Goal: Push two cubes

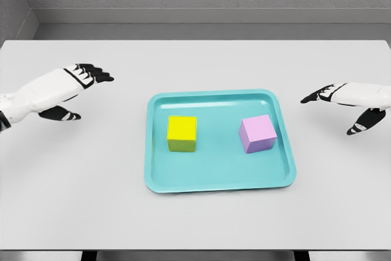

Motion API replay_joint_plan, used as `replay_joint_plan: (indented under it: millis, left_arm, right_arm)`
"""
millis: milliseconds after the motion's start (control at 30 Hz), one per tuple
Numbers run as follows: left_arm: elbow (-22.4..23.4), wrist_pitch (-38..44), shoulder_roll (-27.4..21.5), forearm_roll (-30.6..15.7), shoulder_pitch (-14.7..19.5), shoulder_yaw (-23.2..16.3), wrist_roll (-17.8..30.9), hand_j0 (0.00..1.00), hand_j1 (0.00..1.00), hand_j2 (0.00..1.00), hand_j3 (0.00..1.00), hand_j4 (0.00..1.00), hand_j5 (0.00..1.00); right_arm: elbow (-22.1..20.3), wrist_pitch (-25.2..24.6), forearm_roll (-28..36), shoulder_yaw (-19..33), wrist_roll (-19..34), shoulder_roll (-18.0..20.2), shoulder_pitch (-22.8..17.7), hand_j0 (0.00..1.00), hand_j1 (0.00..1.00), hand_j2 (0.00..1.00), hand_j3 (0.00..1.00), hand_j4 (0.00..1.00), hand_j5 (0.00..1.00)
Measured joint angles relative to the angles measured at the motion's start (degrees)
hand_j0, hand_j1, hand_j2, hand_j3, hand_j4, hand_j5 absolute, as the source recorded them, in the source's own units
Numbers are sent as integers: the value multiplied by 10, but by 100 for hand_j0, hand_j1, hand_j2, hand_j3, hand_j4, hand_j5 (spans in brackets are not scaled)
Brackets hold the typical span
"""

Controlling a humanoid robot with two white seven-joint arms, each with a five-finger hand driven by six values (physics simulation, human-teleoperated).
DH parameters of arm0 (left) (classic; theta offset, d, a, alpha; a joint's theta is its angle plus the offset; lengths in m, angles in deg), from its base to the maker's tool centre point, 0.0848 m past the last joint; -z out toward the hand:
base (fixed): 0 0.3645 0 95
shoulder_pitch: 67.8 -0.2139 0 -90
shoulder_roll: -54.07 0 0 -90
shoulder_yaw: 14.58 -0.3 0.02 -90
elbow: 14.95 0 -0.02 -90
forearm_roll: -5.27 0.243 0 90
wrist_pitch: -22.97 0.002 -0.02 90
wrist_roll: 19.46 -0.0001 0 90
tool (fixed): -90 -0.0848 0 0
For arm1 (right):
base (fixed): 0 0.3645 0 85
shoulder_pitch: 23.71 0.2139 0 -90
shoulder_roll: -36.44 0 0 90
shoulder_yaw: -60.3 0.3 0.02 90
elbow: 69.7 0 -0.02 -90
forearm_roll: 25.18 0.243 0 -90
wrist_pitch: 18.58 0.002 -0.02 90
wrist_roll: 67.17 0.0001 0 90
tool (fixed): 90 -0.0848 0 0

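In front of me is a white tabletop (91, 175), and a teal tray (220, 178) lies on it, a little toward the right of the middle and closer to the near edge than to the far edge. Both cubes stand inside this tray. The yellow cube (182, 133) is in the left half of the tray, and the purple cube (257, 133) is in the right half, near the tray's right rim. The two cubes are apart from each other, with bare tray floor between them.

My left hand (73, 93) is over the tabletop close to its left edge, well apart from the tray. Its fingers are spread and stretched toward the tray, the thumb hangs lower, and it holds nothing. My right hand (345, 103) is over the tabletop close to the right edge, beside the tray but not touching it. Its fingers are also spread loosely and point toward the tray, with the thumb below, and it holds nothing. Neither hand touches a cube.
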Motion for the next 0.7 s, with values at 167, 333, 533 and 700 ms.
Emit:
replay_joint_plan:
  millis: [167, 333, 533, 700]
  left_arm:
    - [-56, 0, 11, 36, 0, -18, 60, 60, 60, 60, 60, 60, 60]
    - [-93, 0, 17, 45, 5, -40, 110, 61, 61, 61, 61, 61, 61]
    - [-113, 0, 38, 49, 10, -55, 142, 62, 62, 62, 62, 62, 62]
    - [-101, 0, 47, 50, 30, -57, 147, 62, 62, 62, 62, 62, 62]
  right_arm:
    - [-1, 0, 0, -1, -2, 0, 1, 100, 100, 100, 100, 100, 100]
    - [9, 0, 1, 2, -37, -3, -17, 100, 100, 100, 100, 100, 100]
    - [14, 0, -20, 1, -42, -13, -12, 52, 52, 52, 52, 52, 52]
    - [14, 0, -50, 2, -15, -23, -7, 15, 15, 15, 15, 15, 15]
